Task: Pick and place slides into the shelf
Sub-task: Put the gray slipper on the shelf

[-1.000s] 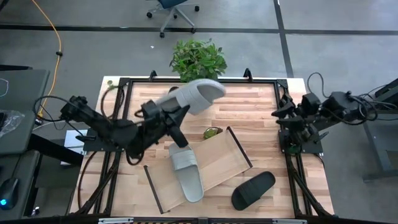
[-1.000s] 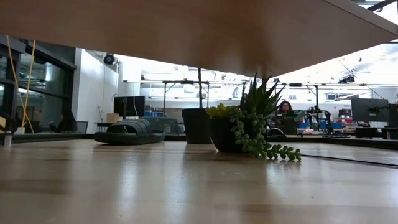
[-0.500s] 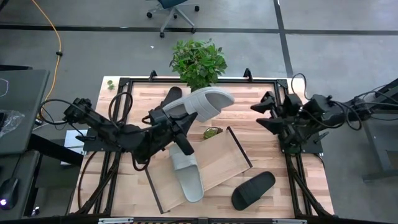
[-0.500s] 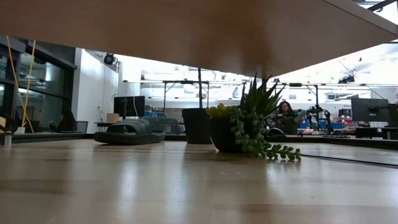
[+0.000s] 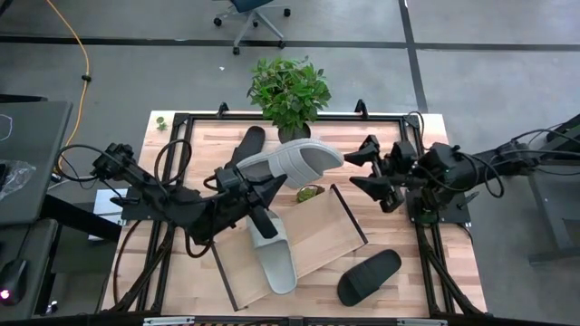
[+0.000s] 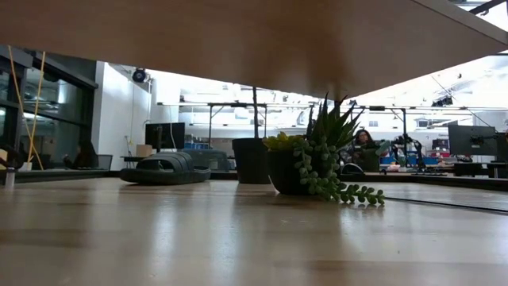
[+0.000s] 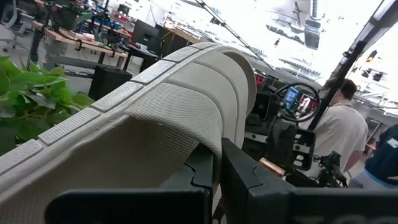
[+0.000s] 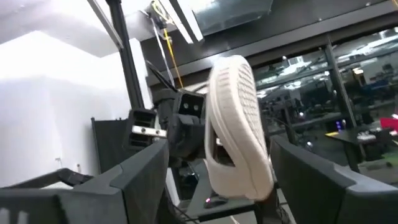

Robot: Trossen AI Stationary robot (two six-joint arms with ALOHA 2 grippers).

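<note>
Left pincer [image 5: 256, 178] clamped a light grey slide [image 5: 292, 164], raised above the desk's [image 5: 381, 145] centre beside the shelf [image 5: 322, 235]. Right pincer [image 5: 370, 169], fingers spread and empty, faced it.

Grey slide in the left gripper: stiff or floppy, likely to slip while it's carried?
Probably fairly stiff: the light grey foam-like slide juts out past the left gripper without visibly drooping. Likely light, since one pinch holds it aloft. Its textured surface should resist slipping, but gripped near one end, it could pivot if bumped by the open right gripper nearby.
</note>
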